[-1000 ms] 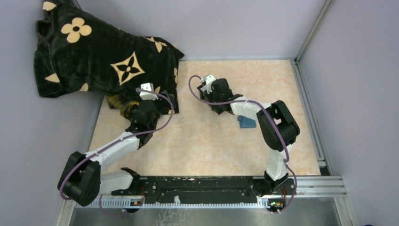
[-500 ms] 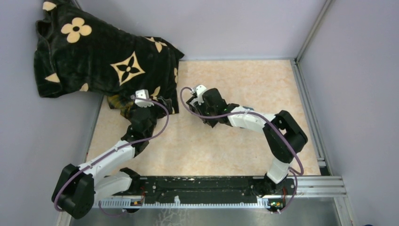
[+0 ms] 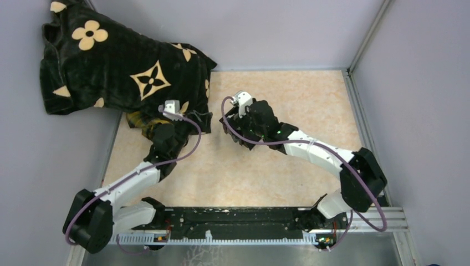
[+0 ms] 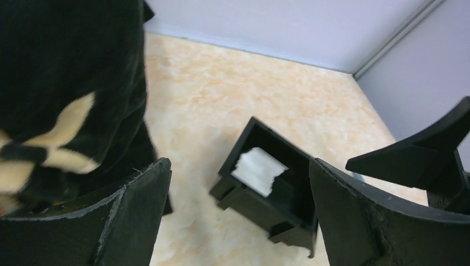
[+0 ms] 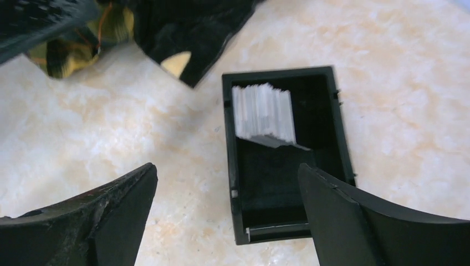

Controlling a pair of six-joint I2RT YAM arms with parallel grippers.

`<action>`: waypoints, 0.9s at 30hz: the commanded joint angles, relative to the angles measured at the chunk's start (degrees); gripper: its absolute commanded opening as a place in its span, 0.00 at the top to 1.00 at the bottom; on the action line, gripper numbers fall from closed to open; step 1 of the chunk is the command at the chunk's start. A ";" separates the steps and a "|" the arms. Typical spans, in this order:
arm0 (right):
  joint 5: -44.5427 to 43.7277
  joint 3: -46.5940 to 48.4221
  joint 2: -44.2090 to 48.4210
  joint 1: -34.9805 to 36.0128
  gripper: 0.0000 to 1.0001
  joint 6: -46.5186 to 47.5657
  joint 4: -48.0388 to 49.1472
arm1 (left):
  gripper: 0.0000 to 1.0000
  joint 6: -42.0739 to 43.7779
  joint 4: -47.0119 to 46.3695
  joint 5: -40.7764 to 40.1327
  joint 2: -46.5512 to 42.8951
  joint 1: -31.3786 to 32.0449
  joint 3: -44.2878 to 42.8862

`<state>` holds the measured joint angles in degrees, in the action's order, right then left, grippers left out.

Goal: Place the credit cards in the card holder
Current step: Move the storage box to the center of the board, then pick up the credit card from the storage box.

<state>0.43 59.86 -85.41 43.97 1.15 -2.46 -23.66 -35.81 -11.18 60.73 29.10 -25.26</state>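
Note:
The credit cards (image 5: 263, 113) stand as a white stack at one end of a black open-topped box (image 5: 285, 183) on the marble-patterned table. My right gripper (image 5: 227, 169) hangs open just over the box, one finger above its right wall and the other over bare table; nothing is held. From the left, my left gripper (image 4: 239, 164) faces the same box (image 4: 277, 202) and cards (image 4: 258, 170), open and empty. In the top view both grippers, left (image 3: 180, 123) and right (image 3: 233, 128), sit close together at the cloth's edge. The card holder is the black box.
A black cloth with tan flower patterns (image 3: 122, 66) covers the back left corner and drapes onto the table (image 3: 288, 94). A yellowish item (image 3: 138, 119) peeks from under it. Grey walls enclose the back and sides. A black rail (image 3: 233, 219) runs along the near edge.
The right jaws have spread wide. The right arm has shifted rightward at the elbow and now covers the spot where a blue object showed. The left gripper has shifted slightly toward the cloth's edge.

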 commanded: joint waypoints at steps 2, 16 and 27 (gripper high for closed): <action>-10.34 -4.05 9.19 0.52 0.01 -2.49 13.56 | 0.00 -4.23 7.21 3.13 2.22 -0.36 -5.74; 5.80 10.17 -6.65 -5.93 0.21 -4.43 2.96 | 0.20 -14.41 20.50 -1.36 9.94 -0.16 -12.49; 15.91 14.79 -15.68 -11.21 0.28 -7.47 2.10 | 0.35 -16.53 25.14 -1.14 14.26 0.79 -13.14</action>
<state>11.03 70.59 -99.66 33.61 -4.64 -2.02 -38.83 -12.97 -11.79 74.11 29.28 -37.08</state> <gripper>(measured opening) 0.732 0.654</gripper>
